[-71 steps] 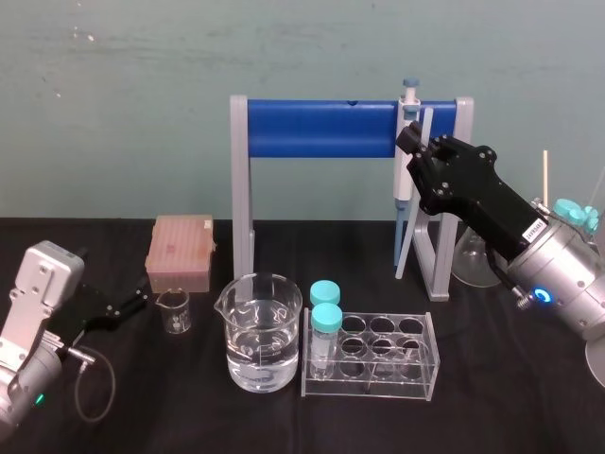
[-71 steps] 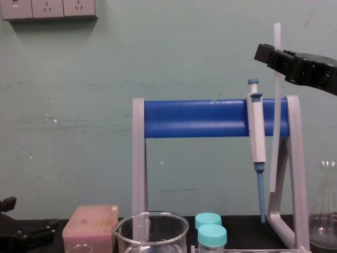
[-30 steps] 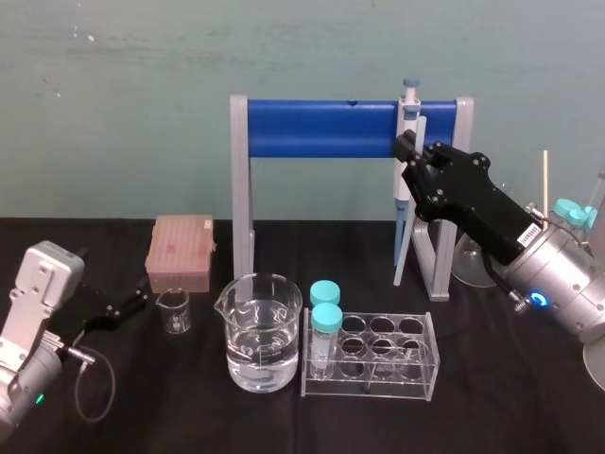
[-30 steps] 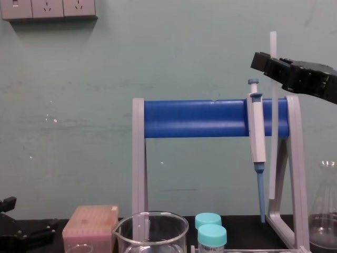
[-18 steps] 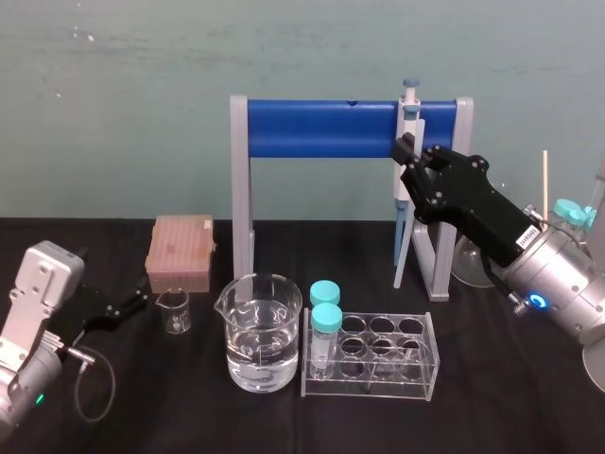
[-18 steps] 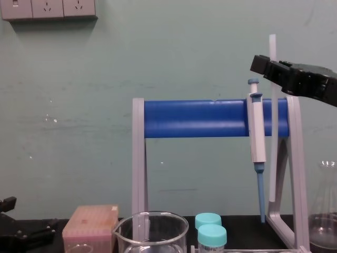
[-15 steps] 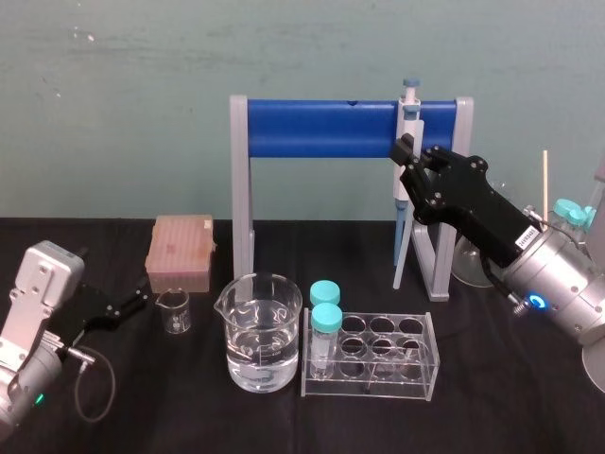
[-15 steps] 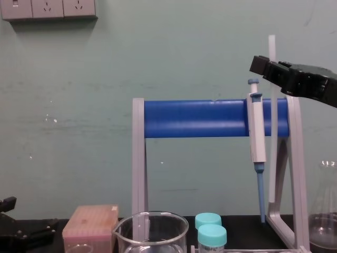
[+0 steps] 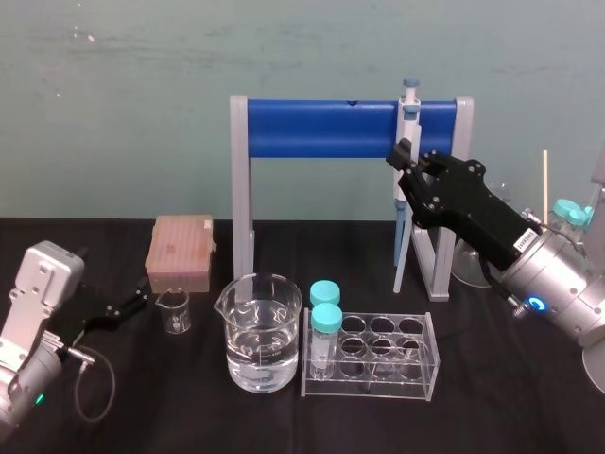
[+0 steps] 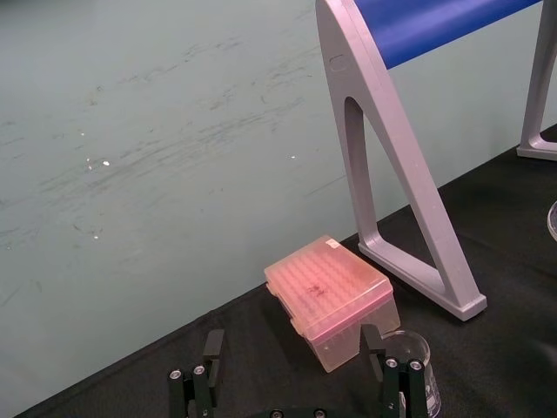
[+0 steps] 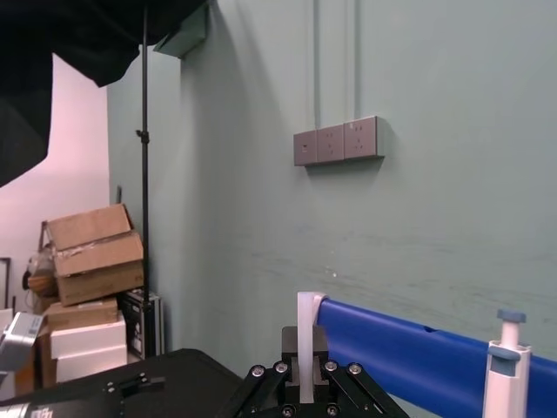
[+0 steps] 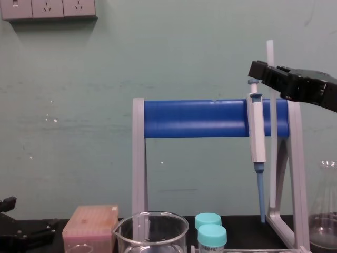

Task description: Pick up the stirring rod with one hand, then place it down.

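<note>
The stirring rod (image 12: 273, 158) is a thin whitish stick, nearly upright, just right of the pipette (image 12: 257, 132) that hangs on the blue-barred stand (image 12: 195, 118). My right gripper (image 12: 265, 71) is shut on the rod near its top, level with the stand's bar. The rod's lower end hangs a little above the black table, beside the stand's right leg. From the head view, the right gripper (image 9: 405, 168) holds the rod (image 9: 404, 253) slightly tilted. The right wrist view has the rod (image 11: 305, 340) clamped between the fingers. My left gripper (image 9: 123, 307) rests open low at the left.
A large beaker of water (image 9: 258, 331) and a clear tube rack (image 9: 373, 355) with two teal-capped tubes stand at the front. A pink tip box (image 9: 180, 251) and a small beaker (image 9: 174, 310) sit left. A flask (image 9: 473, 260) stands right of the stand.
My right gripper has come down and slightly left with the stirring rod, so the rod's lower end is closer to the table. The left arm has not moved.
</note>
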